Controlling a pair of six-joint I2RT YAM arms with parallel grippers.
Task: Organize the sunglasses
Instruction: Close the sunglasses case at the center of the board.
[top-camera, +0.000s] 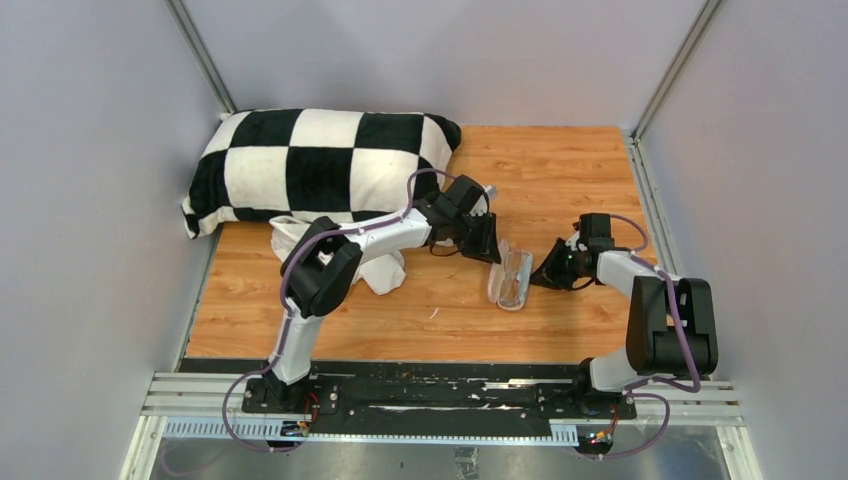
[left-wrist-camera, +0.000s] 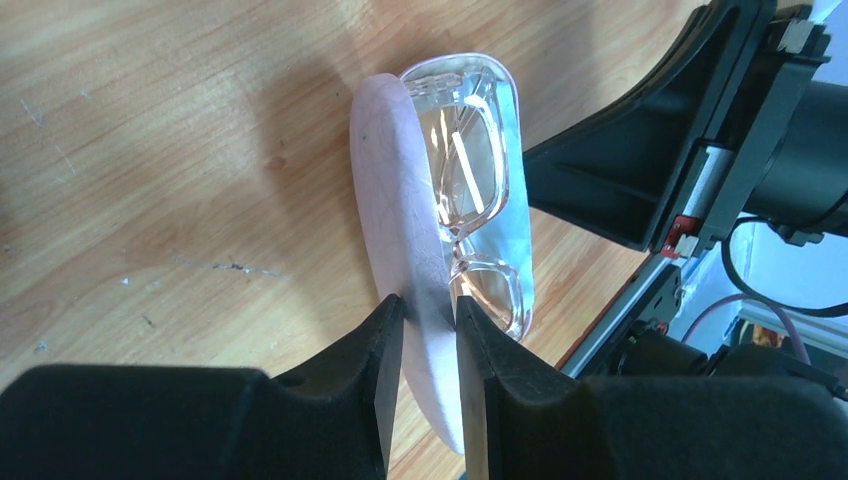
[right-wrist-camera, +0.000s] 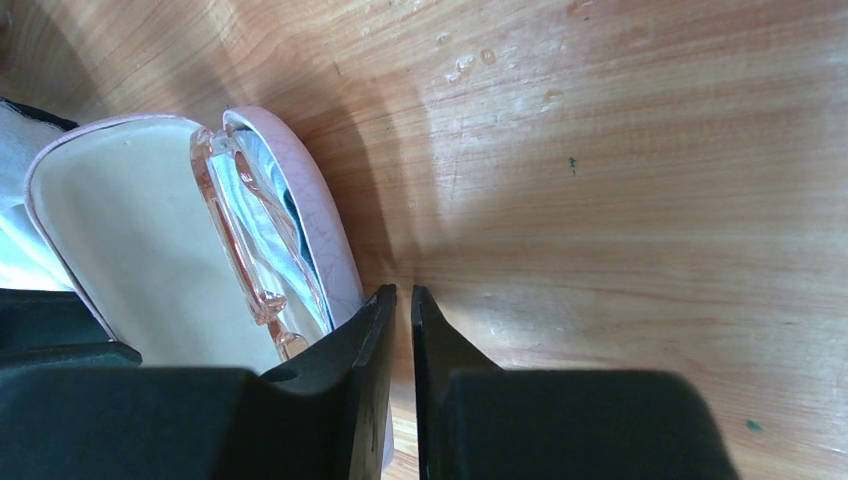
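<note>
1. Top external view: reaching in from the left with the left pincer (top-camera: 495, 256) onto the pink case (top-camera: 513, 280), which is lying open on the wooden table (top-camera: 560, 180). Bringing the right pincer (top-camera: 543, 279) low, just beside the case's right side. Showing a checkered pillow (top-camera: 320, 165) at the far left and a white bundle (top-camera: 385, 272) under the left arm.
2. Left wrist view: clamping the left pincer (left-wrist-camera: 425, 335) on the edge of the case's raised pink shell (left-wrist-camera: 395, 200), one finger on each face. Showing the sunglasses (left-wrist-camera: 480, 190), pinkish translucent frame and clear-looking lenses, folded and lying in the other shell.
3. Right wrist view: holding the right pincer (right-wrist-camera: 402, 320) with its fingers almost together, only a sliver between them and nothing in it. Pressing close against the case's outer wall (right-wrist-camera: 330, 250); touching or not, impossible to tell. Showing the sunglasses (right-wrist-camera: 250, 240) lying inside, beside the cream lining.
</note>
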